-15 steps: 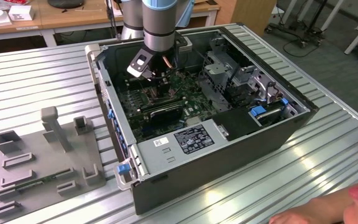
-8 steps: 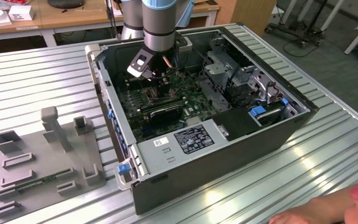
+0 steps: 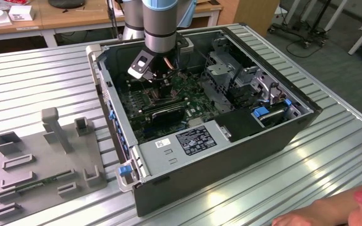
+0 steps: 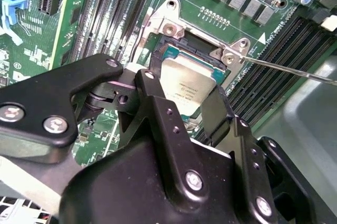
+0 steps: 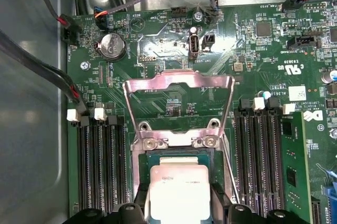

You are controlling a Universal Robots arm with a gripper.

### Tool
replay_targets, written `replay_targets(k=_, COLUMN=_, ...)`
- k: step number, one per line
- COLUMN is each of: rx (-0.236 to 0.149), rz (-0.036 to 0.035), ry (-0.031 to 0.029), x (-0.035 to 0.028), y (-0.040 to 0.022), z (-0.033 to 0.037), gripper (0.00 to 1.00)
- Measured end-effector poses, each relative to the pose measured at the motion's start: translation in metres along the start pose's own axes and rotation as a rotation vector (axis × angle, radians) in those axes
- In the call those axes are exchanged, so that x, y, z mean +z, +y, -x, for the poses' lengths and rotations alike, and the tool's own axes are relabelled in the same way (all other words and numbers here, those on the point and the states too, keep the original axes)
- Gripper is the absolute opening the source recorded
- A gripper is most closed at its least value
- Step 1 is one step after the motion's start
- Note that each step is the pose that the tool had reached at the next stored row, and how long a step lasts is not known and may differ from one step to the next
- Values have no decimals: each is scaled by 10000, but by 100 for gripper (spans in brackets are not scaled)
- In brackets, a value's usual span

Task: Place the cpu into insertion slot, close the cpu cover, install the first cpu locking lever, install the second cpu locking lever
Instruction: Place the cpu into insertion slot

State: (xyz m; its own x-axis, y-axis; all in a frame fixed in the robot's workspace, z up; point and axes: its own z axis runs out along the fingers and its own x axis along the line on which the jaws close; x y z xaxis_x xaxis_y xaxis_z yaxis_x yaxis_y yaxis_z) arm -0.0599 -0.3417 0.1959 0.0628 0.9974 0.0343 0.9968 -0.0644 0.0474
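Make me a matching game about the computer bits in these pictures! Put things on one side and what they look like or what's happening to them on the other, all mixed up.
Things:
1. the cpu
2. the cpu cover
3. the coin battery
4. the memory slots

Descriptions:
A. long and black, in rows
B. flipped up open
C. held by the end effector
D. round and silvery

Right pairs: 1-C, 2-B, 3-D, 4-A.
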Motion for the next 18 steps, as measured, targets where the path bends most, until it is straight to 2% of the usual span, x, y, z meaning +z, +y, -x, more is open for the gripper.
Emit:
replay_targets(k=6, rx=-4, rz=5, ry=-113, x=6, y=-1, z=3, gripper=55)
replay_targets(k=17, rx=-5, rz=6, ry=-116, x=8, y=-1, z=3, gripper=56)
replay_targets(k=18, rx=-4, rz=6, ry=-116, x=9, y=-1, z=3, gripper=62)
